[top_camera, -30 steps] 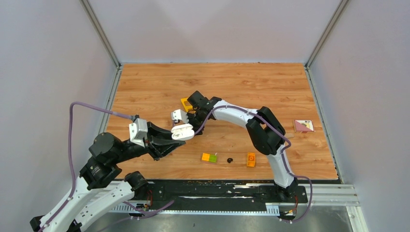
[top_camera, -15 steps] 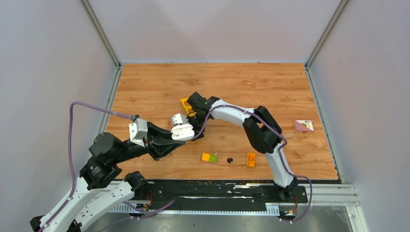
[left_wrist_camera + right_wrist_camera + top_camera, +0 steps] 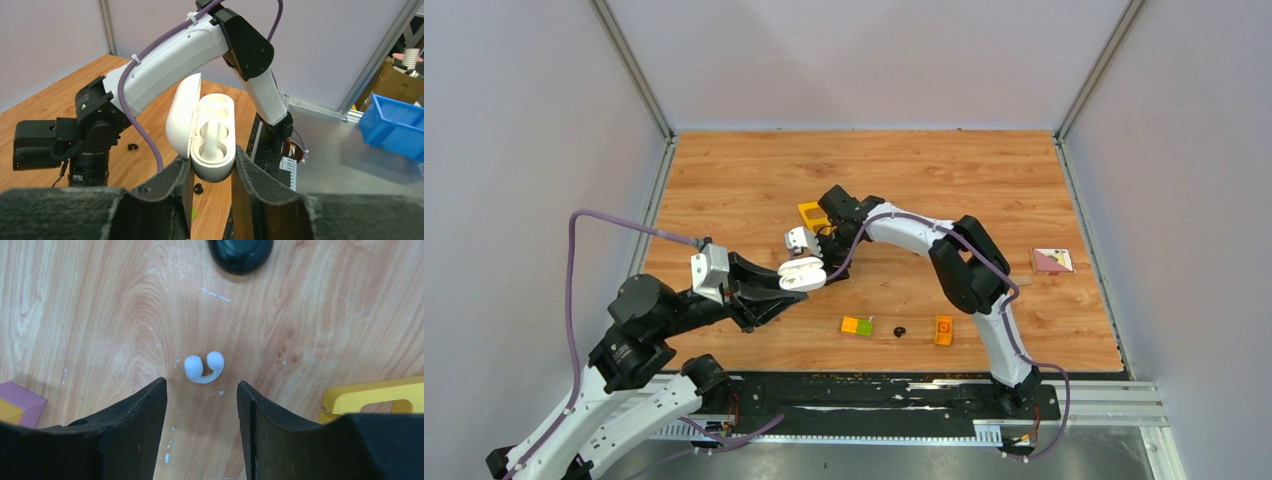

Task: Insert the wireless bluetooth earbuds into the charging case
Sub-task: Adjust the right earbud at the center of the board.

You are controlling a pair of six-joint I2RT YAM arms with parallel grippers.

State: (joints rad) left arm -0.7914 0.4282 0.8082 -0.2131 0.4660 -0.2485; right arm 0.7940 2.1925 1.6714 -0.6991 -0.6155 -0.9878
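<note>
Wood-grain tabletop [image 3: 754,170] is spreading between plain grey walls, and near its middle the right gripper [image 3: 201,386] is pointing down with its jaws parted and nothing between them. A white earbud [image 3: 203,367] is lying on the boards just ahead of its fingertips. Close beside it the left gripper [image 3: 212,162] is clamping the charging case [image 3: 212,135] by its lower shell, off the table, with the lid swung open to one side. As I judge it, the bud is small, curved and smooth, so a pinch landing off-centre could be flicking it away toward the yellow block [image 3: 370,395]. The arms are also working close together, so a careless lift could be knocking the open lid. A black earbud [image 3: 899,331] is lying well apart, between a yellow-green brick [image 3: 857,326] and an orange brick [image 3: 943,329]. A dark rounded shape [image 3: 240,252] is being cut off by the right wrist view's upper edge, too little of it showing to name. The case's wells are reading white on white, so whether any bud is already sitting inside is hard to make out.
</note>
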